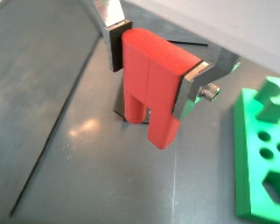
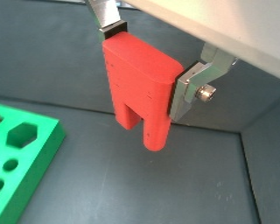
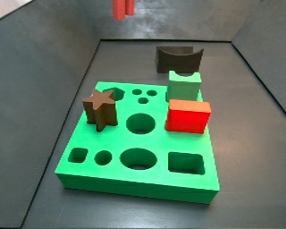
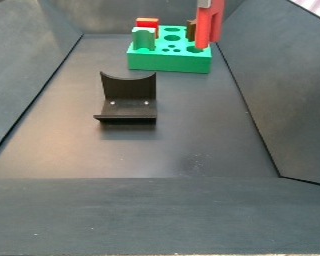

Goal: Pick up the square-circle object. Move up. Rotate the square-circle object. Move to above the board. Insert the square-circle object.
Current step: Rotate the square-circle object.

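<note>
The square-circle object (image 1: 152, 92), a salmon-red piece with a blocky top and two narrow legs pointing down, hangs in the air. My gripper (image 1: 152, 70) is shut on its upper part, one silver finger (image 2: 184, 94) pressed to each side. In a side view the piece (image 3: 124, 7) sits at the picture's upper edge, beyond the fixture. Another side view shows it (image 4: 207, 22) high by the board's right side. The board (image 3: 170, 141), a bright green slab with cut-out holes, lies flat on the dark floor. Its edge shows in both wrist views, near the piece (image 2: 140, 83).
A bright red cube (image 3: 189, 115), a dark brown star (image 3: 100, 107) and a small green block (image 3: 185, 87) stand on the board. The dark fixture (image 4: 127, 97) stands on the floor beside the board (image 4: 170, 62). Sloping dark walls close in the floor.
</note>
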Available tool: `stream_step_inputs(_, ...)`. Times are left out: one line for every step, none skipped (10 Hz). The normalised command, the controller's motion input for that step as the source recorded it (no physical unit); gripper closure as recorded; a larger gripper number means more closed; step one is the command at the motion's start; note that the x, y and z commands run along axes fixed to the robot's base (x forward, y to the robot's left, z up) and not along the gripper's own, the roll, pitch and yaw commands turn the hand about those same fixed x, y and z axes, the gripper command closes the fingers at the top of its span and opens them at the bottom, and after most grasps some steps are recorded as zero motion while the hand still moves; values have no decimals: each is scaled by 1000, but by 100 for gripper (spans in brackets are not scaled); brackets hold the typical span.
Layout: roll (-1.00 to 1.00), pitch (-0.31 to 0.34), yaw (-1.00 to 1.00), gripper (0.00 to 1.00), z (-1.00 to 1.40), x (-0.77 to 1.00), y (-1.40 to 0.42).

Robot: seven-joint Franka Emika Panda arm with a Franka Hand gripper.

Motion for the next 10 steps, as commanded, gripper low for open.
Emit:
stream_step_inputs(-12,-13,-1000,100,0,0,3)
stream_step_inputs(-13,-15,-1000,100,0,-1,5)
stream_step_inputs(-14,-16,-1000,100,-1,-1,6)
stream_step_inputs(-16,-17,-1000,100,-1,-1,7)
stream_step_inputs(-17,-19,-1000,100,-1,-1,7)
stream_step_inputs(-20,-22,-1000,100,-1,-1,7)
stream_step_inputs(-21,-24,-1000,100,-1,-1,8)
stream_step_inputs(-26,-28,-1000,100,-1,-1,8)
stream_step_inputs(-30,-33,-1000,100,-2,-1,8)
stream_step_inputs(-36,-40,-1000,100,-2,-1,8)
